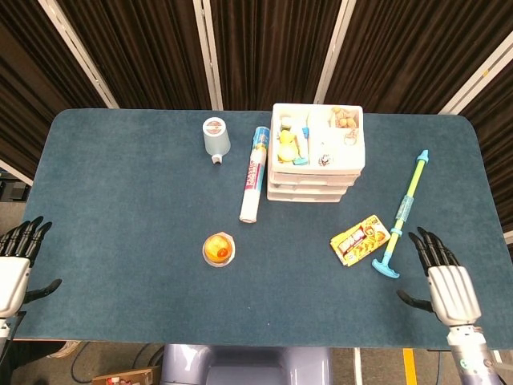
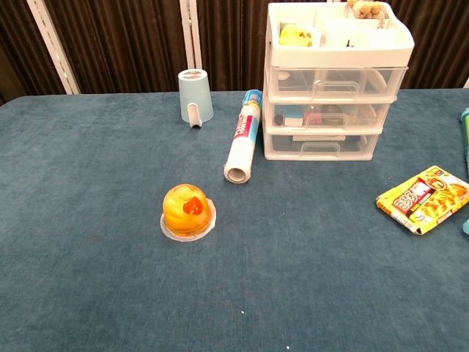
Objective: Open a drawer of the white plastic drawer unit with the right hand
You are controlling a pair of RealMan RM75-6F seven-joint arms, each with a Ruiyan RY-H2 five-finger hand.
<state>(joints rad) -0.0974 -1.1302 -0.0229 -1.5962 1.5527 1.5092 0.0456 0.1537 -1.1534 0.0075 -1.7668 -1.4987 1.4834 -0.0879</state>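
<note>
— What did the head view show?

— The white plastic drawer unit (image 1: 317, 152) stood toward twelve o'clock on the blue table (image 1: 120, 208), its open top tray full of small items. At its nine o'clock lay a rolled tube (image 1: 255, 174), just beside it but apart, and further toward nine stood an upturned blue cup (image 1: 215, 137). An orange jelly cup (image 1: 218, 249) sat near the table's centre, toward six o'clock from the tube.

— And the hands?

— The right hand (image 1: 445, 281) hovered at the table's four o'clock edge, fingers spread and released, grasping nothing. It was well apart from the unit, which lay at its eleven o'clock. A blue-and-green water squirter (image 1: 403, 215) lay just at the hand's eleven o'clock, with a yellow snack packet (image 1: 360, 238) at the squirter's nine o'clock. The left hand (image 1: 16, 269) hung at the table's eight o'clock edge, fingers likewise apart and empty.

— What about the chest view?

— Neither hand appeared there. The unit (image 2: 333, 81) stood at one o'clock with three clear drawers, all pushed in flush, their handles facing the camera. The tube (image 2: 243, 136) lay at its eight o'clock, the cup (image 2: 195, 96) at eleven o'clock of the frame, the jelly cup (image 2: 187, 210) near centre, and the snack packet (image 2: 425, 198) at four o'clock
</note>
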